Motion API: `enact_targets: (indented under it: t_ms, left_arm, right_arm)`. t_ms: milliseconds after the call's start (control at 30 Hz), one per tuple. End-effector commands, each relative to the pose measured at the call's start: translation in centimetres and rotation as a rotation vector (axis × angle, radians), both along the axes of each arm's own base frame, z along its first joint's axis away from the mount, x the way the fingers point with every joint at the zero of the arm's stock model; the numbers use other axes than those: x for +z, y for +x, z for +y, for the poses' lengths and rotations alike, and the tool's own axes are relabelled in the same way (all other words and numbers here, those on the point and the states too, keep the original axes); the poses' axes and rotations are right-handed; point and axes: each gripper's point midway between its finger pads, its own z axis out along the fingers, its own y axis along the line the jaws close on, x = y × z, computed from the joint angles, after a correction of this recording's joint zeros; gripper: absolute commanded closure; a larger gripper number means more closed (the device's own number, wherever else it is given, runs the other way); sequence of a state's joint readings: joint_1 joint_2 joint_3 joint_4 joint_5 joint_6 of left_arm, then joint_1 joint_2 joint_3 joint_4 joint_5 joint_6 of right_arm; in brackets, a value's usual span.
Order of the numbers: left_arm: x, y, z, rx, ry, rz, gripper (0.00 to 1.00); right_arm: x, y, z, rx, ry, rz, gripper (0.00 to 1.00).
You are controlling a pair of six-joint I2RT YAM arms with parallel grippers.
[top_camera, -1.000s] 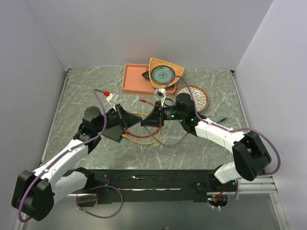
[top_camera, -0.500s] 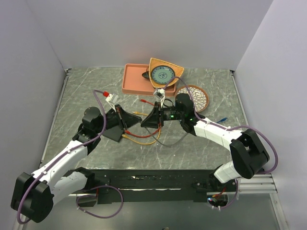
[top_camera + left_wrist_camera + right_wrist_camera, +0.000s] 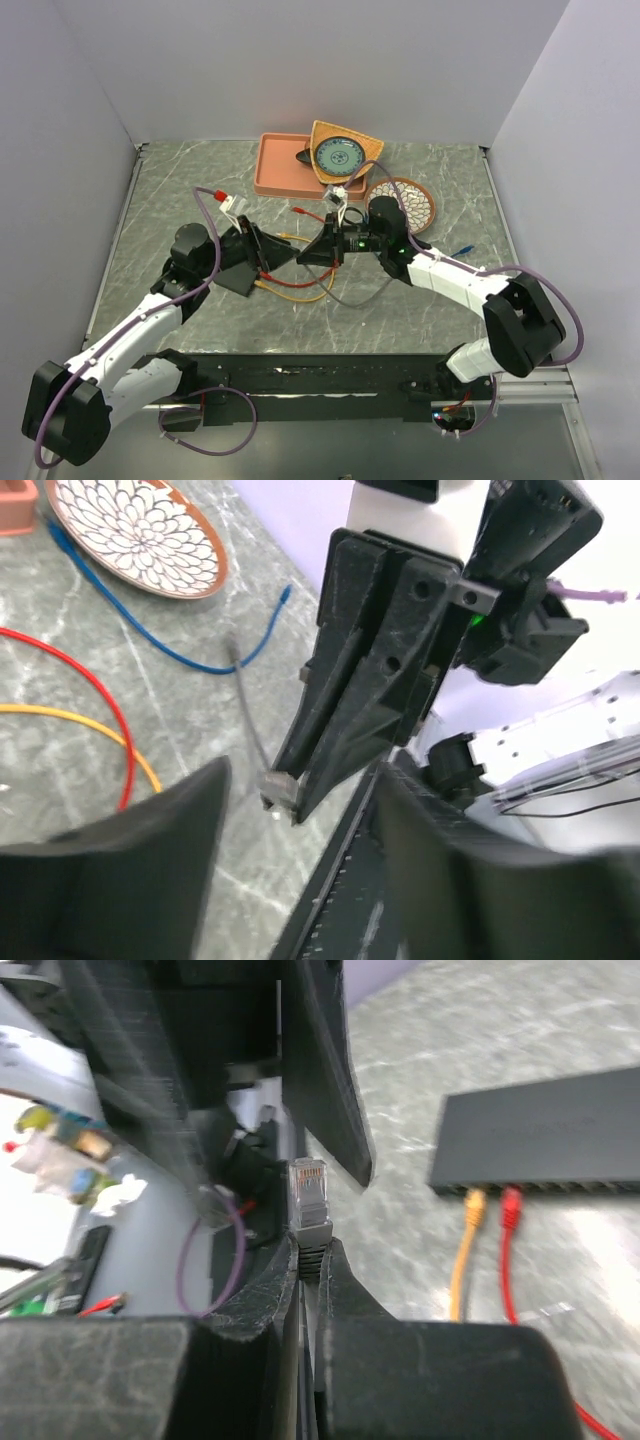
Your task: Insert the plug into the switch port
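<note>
1. Your switch (image 3: 545,1140) has a matt black casing, smooth and plastic by the look.
2. The plug (image 3: 309,1188) is clear, glossy plastic above a dull grey boot.
3. On the right gripper (image 3: 310,1260) you see fingers (image 3: 375,670) of matt black plastic, grainy and finely ridged.
4. The table (image 3: 420,310) looks like grey veined stone, smooth with a soft sheen.
5. The plate (image 3: 135,535) is glazed and glossy; the tray (image 3: 280,168) is matt salmon-pink.
6. The red cable (image 3: 511,1220) has a smooth, slightly shiny jacket.
</note>
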State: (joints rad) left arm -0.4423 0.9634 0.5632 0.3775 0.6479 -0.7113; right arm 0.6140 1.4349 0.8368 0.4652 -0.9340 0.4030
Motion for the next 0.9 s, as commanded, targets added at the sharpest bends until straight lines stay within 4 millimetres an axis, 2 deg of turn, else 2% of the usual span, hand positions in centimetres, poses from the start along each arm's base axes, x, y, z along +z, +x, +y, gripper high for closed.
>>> enact_targets:
  t_ms: [0, 67, 133, 167, 200, 267, 300, 333, 433, 567, 633, 667, 700, 767, 800, 867]
  left_arm:
    - [2.5, 1.6, 0.5, 0.084, -0.009, -0.081, 0.2]
    - [1.7, 2.8, 1.1, 0.156, 0.032, -0.048, 0.12]
    - [1.0, 4.3, 1.9, 0.242, 0.066, -0.029, 0.1]
    - [1.1, 5.0, 2.2, 0.271, 0.082, -0.018, 0.05]
    - [0.2, 5.4, 2.4, 0.283, 0.11, 0.005, 0.05]
    - [-0.2, 6.9, 3.3, 0.348, 0.14, 0.03, 0.03]
    - [-1.4, 7.5, 3.6, 0.36, 0.171, 0.068, 0.03]
    - [-1.8, 8.0, 4.0, 0.377, 0.183, 0.085, 0.03]
    - [-3.2, 10.1, 6.3, 0.465, 0.194, 0.166, 0.02]
    - [-5.4, 12.3, 10.3, 0.556, 0.184, 0.26, 0.02]
    - [-6.9, 12.9, 11.6, 0.588, 0.207, 0.295, 0.02]
    - [-7.4, 13.4, 12.9, 0.636, 0.218, 0.308, 0.01]
    - [-8.3, 13.7, 13.6, 0.655, 0.229, 0.331, 0.01]
    - [-9.4, 14.1, 15.1, 0.691, 0.23, 0.352, 0.02]
    - [-10.4, 14.2, 15.4, 0.697, 0.237, 0.377, 0.02]
    - [-12.1, 14.4, 16.7, 0.744, 0.247, 0.426, 0.06]
  right_arm:
    - [-0.5, 1.7, -1.5, -0.126, -0.081, -0.076, 1.0]
    - [-1.5, 2.1, -2.1, -0.157, -0.15, -0.094, 1.0]
    - [-2.3, 3.2, -3.0, -0.22, -0.226, -0.129, 1.0]
    - [-2.3, 3.9, -3.5, -0.246, -0.263, -0.181, 1.0]
    - [-3.2, 4.6, -4.5, -0.308, -0.332, -0.181, 1.0]
    - [-3.6, 5.5, -5.3, -0.357, -0.39, -0.214, 1.0]
    - [-4.2, 5.9, -5.9, -0.373, -0.439, -0.233, 1.0]
    - [-4.5, 6.6, -6.4, -0.419, -0.477, -0.252, 1.0]
    - [-5.5, 7.6, -6.8, -0.465, -0.568, -0.291, 1.0]
    - [-6.2, 8.0, -5.0, -0.444, -0.628, -0.344, 1.0]
    - [-7.9, 8.4, -4.3, -0.425, -0.691, -0.355, 1.0]
    - [-7.3, 8.6, -3.2, -0.427, -0.699, -0.385, 1.0]
    - [-8.7, 8.7, -2.6, -0.406, -0.738, -0.382, 1.0]
    - [-8.4, 9.1, -1.0, -0.4, -0.762, -0.425, 1.0]
    - [-9.9, 9.2, -0.4, -0.382, -0.795, -0.423, 1.0]
    - [-9.8, 9.7, 1.1, -0.359, -0.797, -0.442, 1.0]
